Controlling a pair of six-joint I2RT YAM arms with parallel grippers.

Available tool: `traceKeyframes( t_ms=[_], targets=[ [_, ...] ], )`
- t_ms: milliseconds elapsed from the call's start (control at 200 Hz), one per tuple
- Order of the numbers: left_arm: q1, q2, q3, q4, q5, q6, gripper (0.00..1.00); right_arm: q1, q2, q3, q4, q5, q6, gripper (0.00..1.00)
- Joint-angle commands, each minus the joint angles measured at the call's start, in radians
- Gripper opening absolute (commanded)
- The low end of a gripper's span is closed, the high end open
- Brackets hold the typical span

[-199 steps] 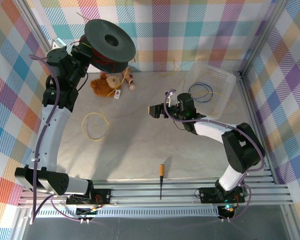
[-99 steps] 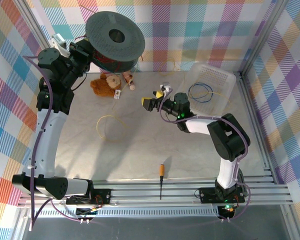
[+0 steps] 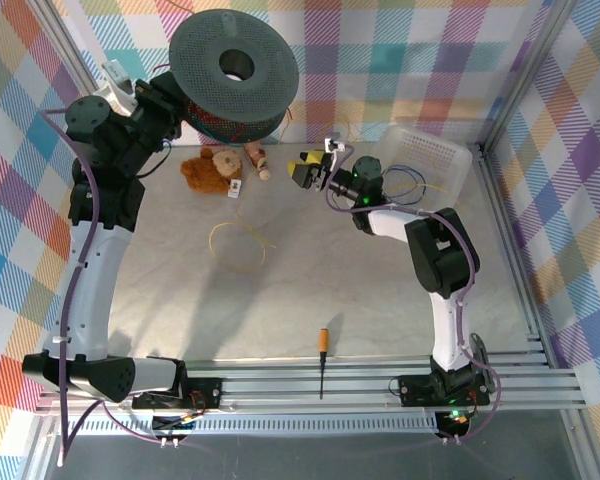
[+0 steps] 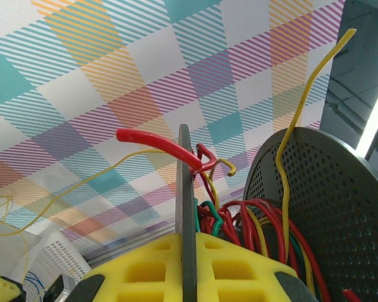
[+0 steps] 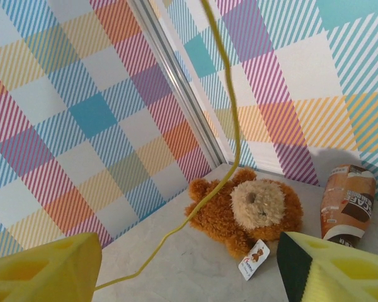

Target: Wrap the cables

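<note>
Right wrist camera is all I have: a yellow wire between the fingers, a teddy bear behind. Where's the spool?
Observer: The left gripper holds the spool up at the back left corner.
Operator: Anything wound on it?
Observer: Red, green and yellow wires sit between its two discs.
Operator: Any slack on the table?
Observer: One loose yellow loop lies on the table, left of centre.

Robot lab test cell: aluminium frame rails (image 3: 270, 390), plaid backdrop walls (image 3: 430, 60).
</note>
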State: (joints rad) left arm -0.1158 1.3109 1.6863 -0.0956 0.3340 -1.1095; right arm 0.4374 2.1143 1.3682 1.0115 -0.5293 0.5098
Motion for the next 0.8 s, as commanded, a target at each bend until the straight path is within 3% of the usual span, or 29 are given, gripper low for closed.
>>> traceKeyframes(
  t_ms=[0,645,795],
  targets=[
    [0.007,-0.068,0.039,0.174,0.036,-0.058,0.00,-0.008,0.032,0.075,0.017,-0.045,0.035,0.72],
    [0.006,-0.121,-0.041,0.200,0.060,-0.073,0.00,0.005,0.185,0.343,-0.018,-0.093,0.086,0.70],
    [0.006,-0.123,-0.059,0.211,0.067,-0.082,0.00,0.007,0.202,0.372,-0.032,-0.072,0.093,0.64]
  ],
)
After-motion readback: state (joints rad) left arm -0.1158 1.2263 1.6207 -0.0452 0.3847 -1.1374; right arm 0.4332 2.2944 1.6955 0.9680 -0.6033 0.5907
